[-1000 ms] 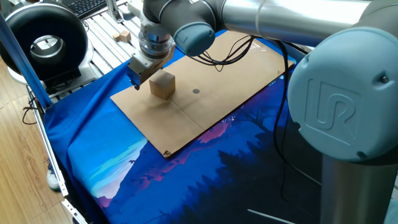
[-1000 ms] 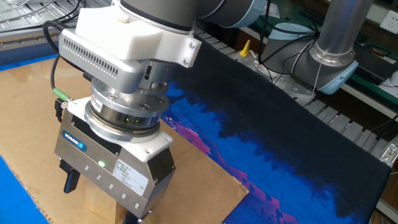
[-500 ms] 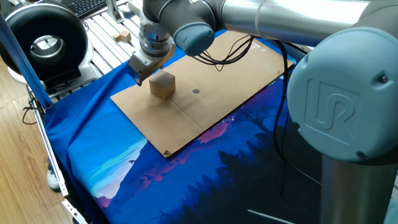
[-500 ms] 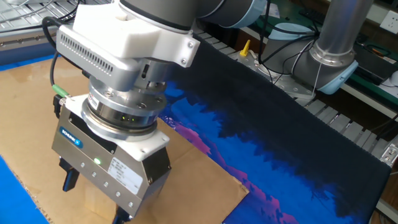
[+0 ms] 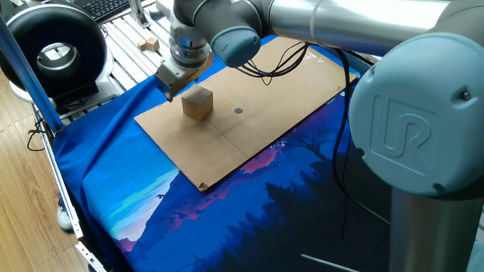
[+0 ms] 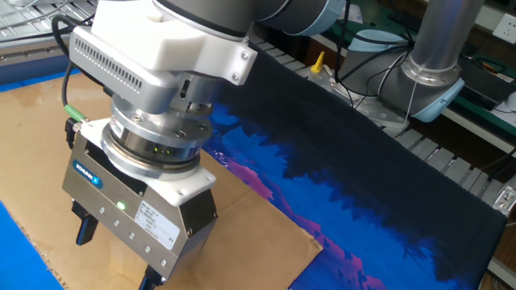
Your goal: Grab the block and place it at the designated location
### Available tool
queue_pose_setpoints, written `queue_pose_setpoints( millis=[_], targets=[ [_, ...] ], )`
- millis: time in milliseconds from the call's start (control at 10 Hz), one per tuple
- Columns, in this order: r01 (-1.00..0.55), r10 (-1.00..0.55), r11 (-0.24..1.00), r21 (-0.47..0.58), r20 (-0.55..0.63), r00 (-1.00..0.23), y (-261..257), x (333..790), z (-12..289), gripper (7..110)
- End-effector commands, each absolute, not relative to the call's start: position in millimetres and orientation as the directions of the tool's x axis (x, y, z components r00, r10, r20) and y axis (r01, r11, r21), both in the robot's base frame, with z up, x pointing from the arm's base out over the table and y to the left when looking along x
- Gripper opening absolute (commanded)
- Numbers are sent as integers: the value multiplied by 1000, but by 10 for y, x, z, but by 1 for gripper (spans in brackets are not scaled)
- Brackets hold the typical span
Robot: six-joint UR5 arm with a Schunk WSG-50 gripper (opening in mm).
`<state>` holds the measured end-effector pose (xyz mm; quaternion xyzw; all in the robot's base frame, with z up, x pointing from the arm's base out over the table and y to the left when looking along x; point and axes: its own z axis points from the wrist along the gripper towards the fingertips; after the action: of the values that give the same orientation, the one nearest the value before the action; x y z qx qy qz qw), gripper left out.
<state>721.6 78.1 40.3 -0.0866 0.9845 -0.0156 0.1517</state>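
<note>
The block [image 5: 197, 103], a plain light-tan wooden cube, sits on the left part of the brown board [image 5: 257, 128]. The designated location, a small dark dot [image 5: 238, 111], lies on the board just right of the block, uncovered. My gripper [image 5: 168, 92] hangs just up and left of the block, apart from it, open and empty. In the other fixed view the gripper [image 6: 117, 256] fills the lower left with its dark fingers [image 6: 83, 229] spread over the board [image 6: 32, 161]. The block is hidden behind the gripper body there.
A much smaller pale cube [image 5: 152, 44] lies on the metal rack behind the board. A black ring-shaped device [image 5: 53, 51] stands at the far left. Black cables [image 5: 283, 59] trail across the board's far side. The arm's grey base [image 5: 416, 128] fills the right. A blue printed cloth [image 5: 151, 196] covers the table.
My gripper has drifted slightly up and to the left, away from the block, still open. The block has not moved.
</note>
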Motion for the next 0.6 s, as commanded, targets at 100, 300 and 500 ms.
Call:
queue_pose_setpoints(
  millis=[100, 300, 500],
  targets=[
    [-194, -201, 980, -53, -289, -936, 652, 7229, 538, 7],
    [-210, -211, 977, -35, -287, -934, 678, 7214, 556, 7],
    [-217, -215, 976, -25, -276, -937, 701, 7182, 549, 7]
  ],
)
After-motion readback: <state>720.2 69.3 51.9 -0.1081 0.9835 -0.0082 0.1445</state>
